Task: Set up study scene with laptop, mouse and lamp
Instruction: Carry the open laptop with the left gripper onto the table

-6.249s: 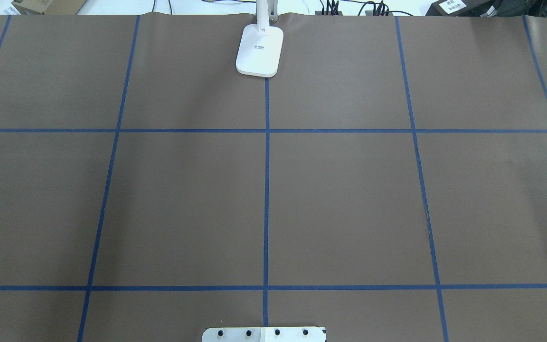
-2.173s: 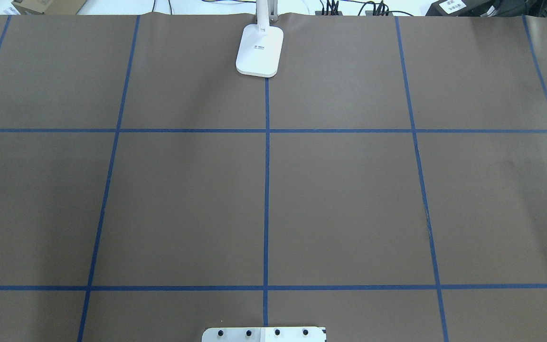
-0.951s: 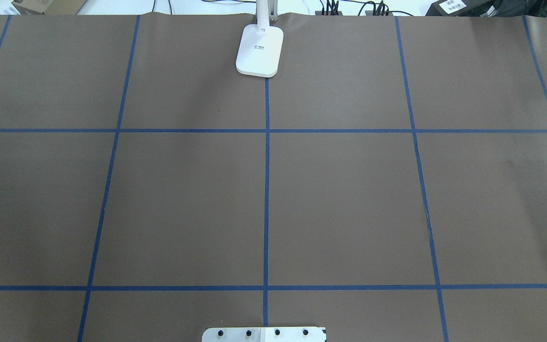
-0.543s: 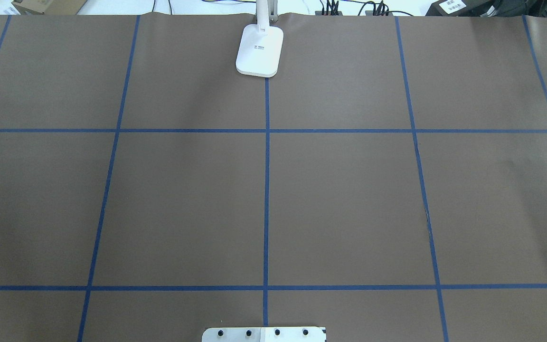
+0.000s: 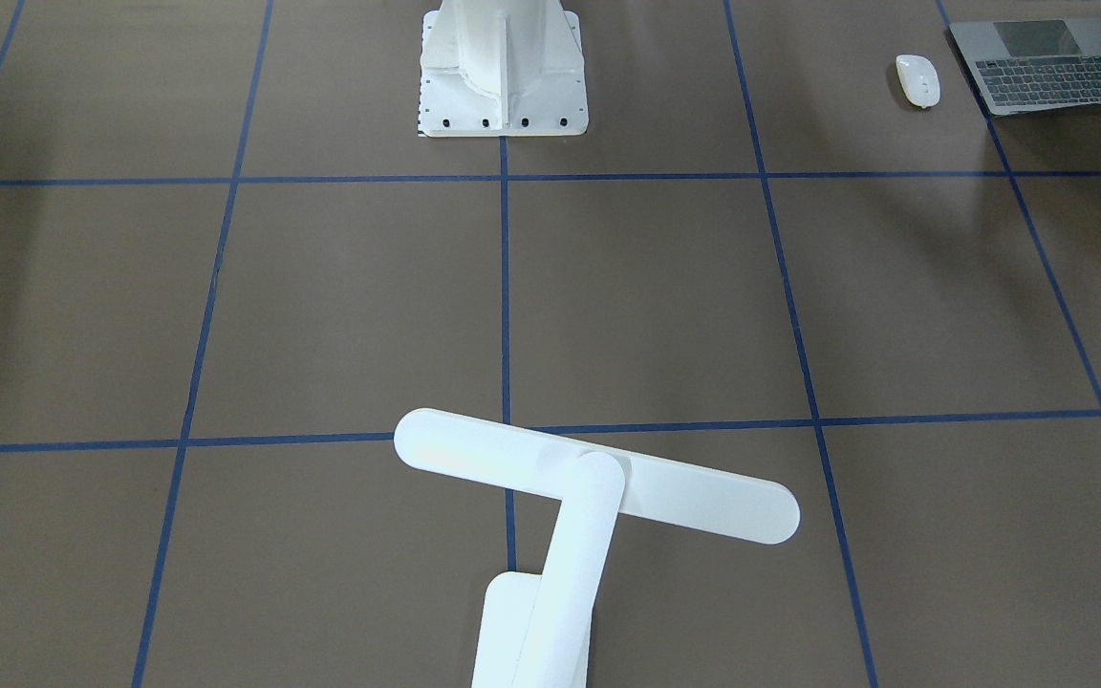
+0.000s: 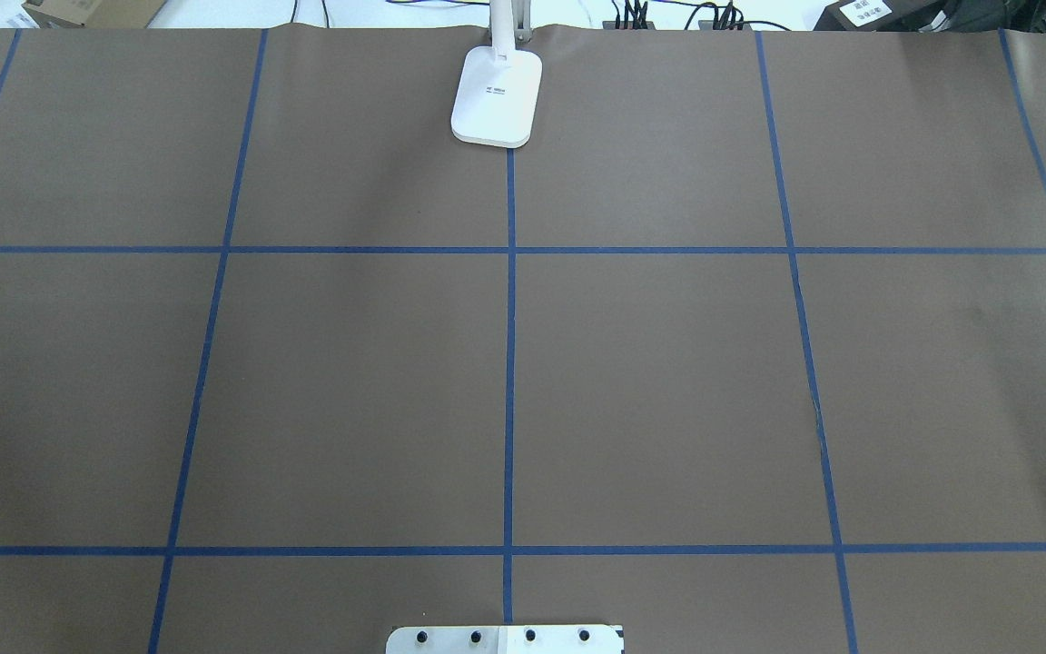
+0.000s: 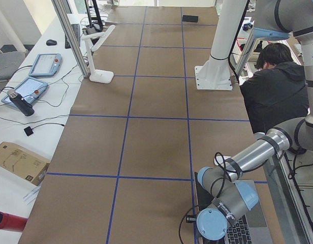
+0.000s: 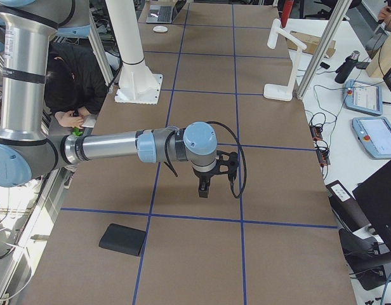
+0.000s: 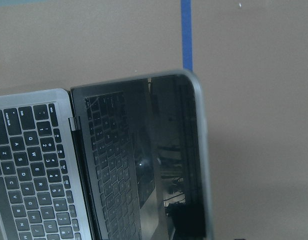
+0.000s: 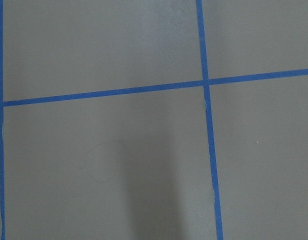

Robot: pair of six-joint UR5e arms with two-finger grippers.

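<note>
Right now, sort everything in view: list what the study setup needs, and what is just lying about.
Needed:
slim space-grey metal laptop
small glossy white oval mouse
white desk lamp with a long bar head

Lying about:
flat black rectangular pad
brown cardboard box beside the table

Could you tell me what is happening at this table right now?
The left arm hangs over the open laptop at its end of the table, the mouse beside it. The lamp stands at the far edge. The right arm hovers over bare table near a black mat. Nothing looks arranged yet.
</note>
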